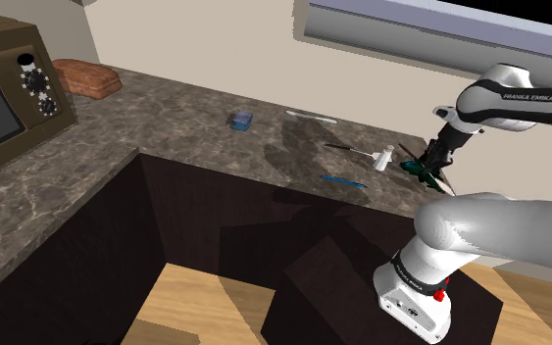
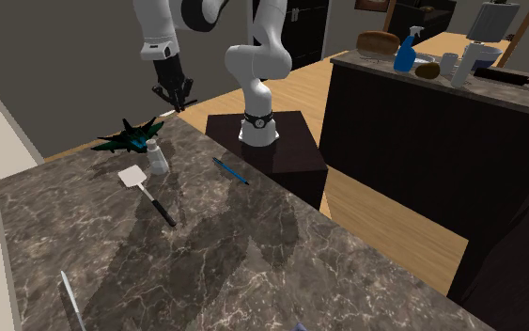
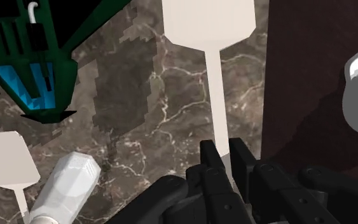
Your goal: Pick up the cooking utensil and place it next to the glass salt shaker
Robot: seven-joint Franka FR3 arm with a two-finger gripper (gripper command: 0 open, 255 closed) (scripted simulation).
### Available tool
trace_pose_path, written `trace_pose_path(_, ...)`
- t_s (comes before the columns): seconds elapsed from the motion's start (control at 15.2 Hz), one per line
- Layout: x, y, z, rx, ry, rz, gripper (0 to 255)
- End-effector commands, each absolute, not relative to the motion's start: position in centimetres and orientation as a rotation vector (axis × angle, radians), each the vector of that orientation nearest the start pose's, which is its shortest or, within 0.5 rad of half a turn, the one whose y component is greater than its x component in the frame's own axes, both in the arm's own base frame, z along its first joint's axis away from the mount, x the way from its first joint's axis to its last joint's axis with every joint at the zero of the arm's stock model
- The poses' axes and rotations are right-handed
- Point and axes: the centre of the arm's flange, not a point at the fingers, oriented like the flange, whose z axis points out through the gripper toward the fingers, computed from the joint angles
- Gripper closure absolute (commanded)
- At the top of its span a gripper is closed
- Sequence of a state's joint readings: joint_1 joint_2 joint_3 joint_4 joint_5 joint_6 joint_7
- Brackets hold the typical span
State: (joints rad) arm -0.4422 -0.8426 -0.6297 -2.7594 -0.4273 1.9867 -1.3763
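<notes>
Jaws clasp spatula handle, arm reaching down

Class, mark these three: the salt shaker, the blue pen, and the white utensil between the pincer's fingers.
salt shaker (image 2: pixel 158 160), second exterior view, on its body.
blue pen (image 2: pixel 230 171), second exterior view, mid-shaft.
white utensil (image 3: pixel 214 83), wrist view, on its stem.

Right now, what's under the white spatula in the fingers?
Dark marbled countertop lies below the white flat-headed spatula; the strip behind its head and shaft is hidden.
</notes>
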Motion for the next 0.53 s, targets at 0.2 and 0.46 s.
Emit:
trace_pose_path(0.2, 15.0, -28.6, 37.6, -2.947, -1.017, -0.098, 255)
trace_pose_path(0.46, 15.0, -28.6, 35.5, -2.947, -1.017, -0.098, 255)
